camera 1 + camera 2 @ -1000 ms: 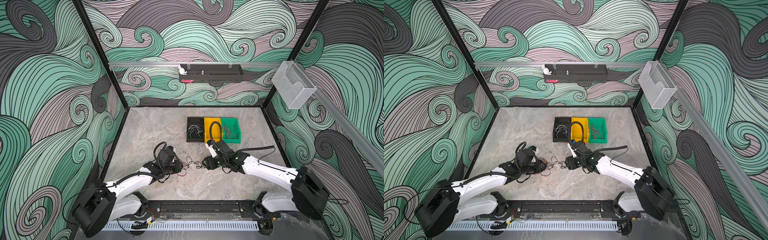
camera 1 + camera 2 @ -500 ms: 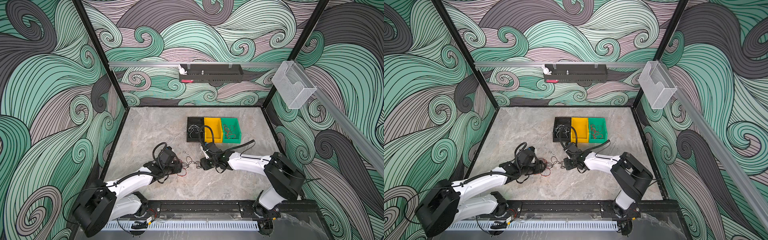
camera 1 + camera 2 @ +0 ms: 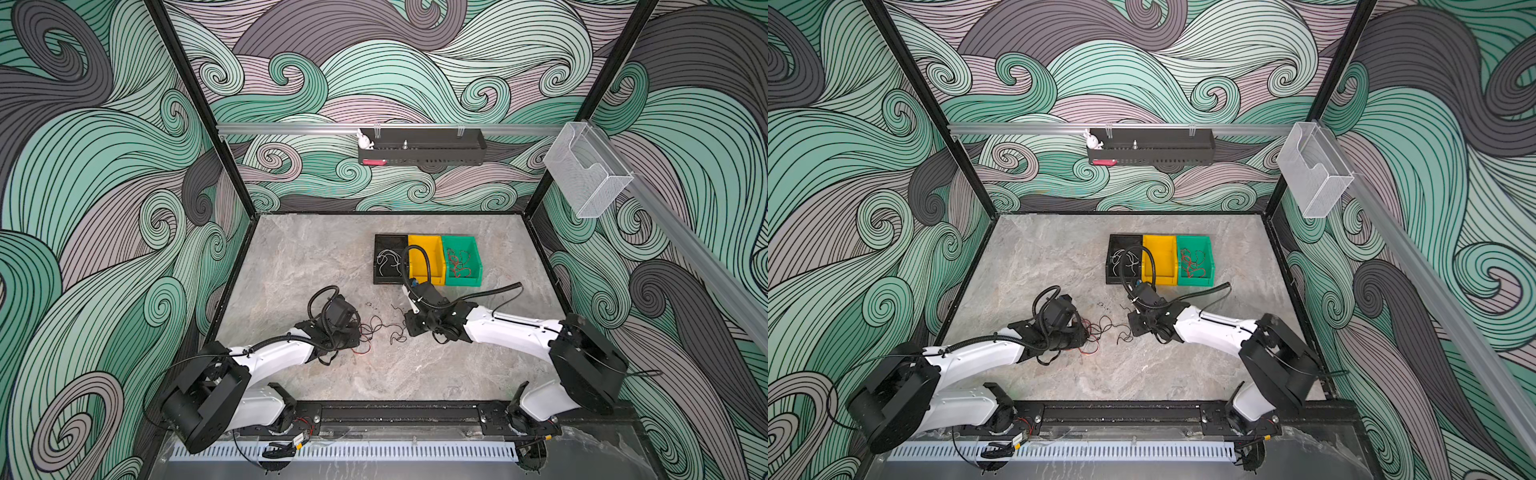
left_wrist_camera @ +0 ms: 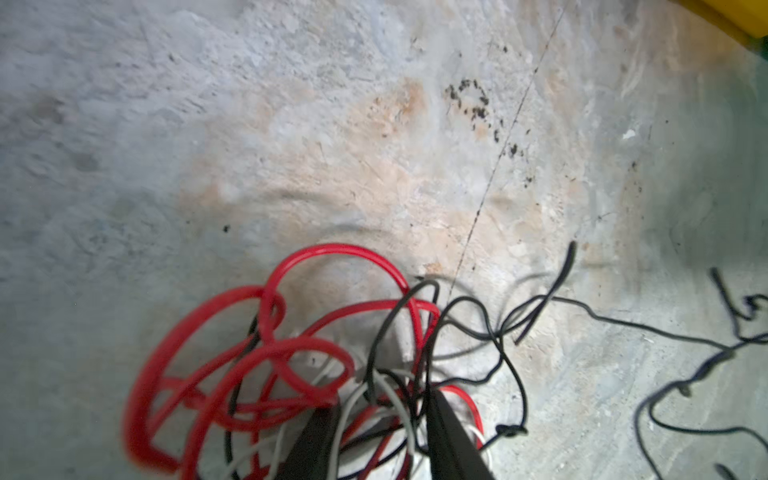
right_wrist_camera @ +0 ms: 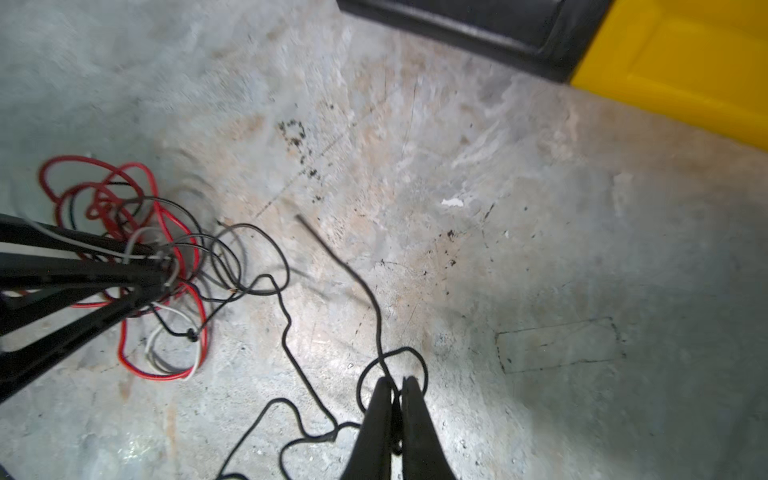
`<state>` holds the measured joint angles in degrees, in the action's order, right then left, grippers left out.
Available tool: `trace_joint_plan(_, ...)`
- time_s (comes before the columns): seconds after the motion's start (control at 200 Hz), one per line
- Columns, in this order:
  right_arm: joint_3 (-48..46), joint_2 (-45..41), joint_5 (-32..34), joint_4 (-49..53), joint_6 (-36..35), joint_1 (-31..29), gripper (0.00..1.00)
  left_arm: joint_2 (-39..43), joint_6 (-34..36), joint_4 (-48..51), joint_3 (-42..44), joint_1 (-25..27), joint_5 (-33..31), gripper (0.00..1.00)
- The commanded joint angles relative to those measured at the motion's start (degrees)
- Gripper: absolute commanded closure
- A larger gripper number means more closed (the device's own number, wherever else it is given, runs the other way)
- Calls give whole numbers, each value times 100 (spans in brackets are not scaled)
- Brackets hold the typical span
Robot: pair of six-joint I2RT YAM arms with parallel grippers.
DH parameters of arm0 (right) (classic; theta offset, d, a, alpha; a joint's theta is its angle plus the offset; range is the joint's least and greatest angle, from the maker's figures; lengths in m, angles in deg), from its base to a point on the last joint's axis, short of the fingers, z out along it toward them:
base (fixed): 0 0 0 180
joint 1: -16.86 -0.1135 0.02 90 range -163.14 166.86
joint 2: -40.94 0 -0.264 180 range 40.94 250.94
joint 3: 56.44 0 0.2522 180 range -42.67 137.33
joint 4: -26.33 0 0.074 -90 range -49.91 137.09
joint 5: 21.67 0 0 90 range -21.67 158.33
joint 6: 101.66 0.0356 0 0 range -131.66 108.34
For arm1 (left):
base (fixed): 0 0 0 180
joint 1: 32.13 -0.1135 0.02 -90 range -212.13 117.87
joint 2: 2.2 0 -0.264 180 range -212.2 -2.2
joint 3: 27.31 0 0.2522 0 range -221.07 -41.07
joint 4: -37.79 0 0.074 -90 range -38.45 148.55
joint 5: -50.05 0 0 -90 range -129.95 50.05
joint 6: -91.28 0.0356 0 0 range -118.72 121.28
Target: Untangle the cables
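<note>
Recorded one knot of thin red, black and white cables (image 4: 291, 374), heaped near the middle of the grey marbled surface (image 3: 316, 266), directly beneath the left claw (image 4: 382, 403). Found that claw's jaws partly apart, astride several strands; could not tell whether pinching or merely straddling. Noted the right claw (image 5: 397, 386) clamped tight on one thin black cable (image 5: 345, 266), just beside the knot on its right. Traced that strand crosswise from the right claw into the knot, long axis along the line between both claws. Judged the left arm nearer the knot, and a rightward pull away from it the likely requirement. Listed behind: black plastic tray (image 3: 384, 243), yellow plastic bin (image 3: 434, 266), green plastic bin (image 3: 461, 282).
</note>
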<state>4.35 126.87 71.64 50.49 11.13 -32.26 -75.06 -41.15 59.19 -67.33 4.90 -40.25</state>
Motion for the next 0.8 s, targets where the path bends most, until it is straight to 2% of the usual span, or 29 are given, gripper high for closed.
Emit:
trace_joint_plan(0.0, 16, -419, 382, 338, -175, -1, 91, -88, 7, 159, -64, -21, -175, 65)
trace_joint_plan(0.2, 44, -1275, 677, 793, -394, 110, 93, -44, 16, 163, -4, -57, -164, 66)
trace_joint_plan(0.415, 61, -2314, 604, 1246, -586, 454, 93, 10, 34, 183, 42, -74, -88, 67)
trace_joint_plan(0.495, 78, -2677, 414, 1359, -624, 652, 92, 15, 21, 178, 68, -82, -68, 69)
trace_joint_plan(0.66, 188, -3289, -414, 1500, -591, 1122, 92, -9, 24, 163, 89, -83, -32, 70)
trace_joint_plan(0.796, 416, -3550, -535, 1731, -693, 1316, 93, -14, 25, 156, 102, -96, -34, 70)
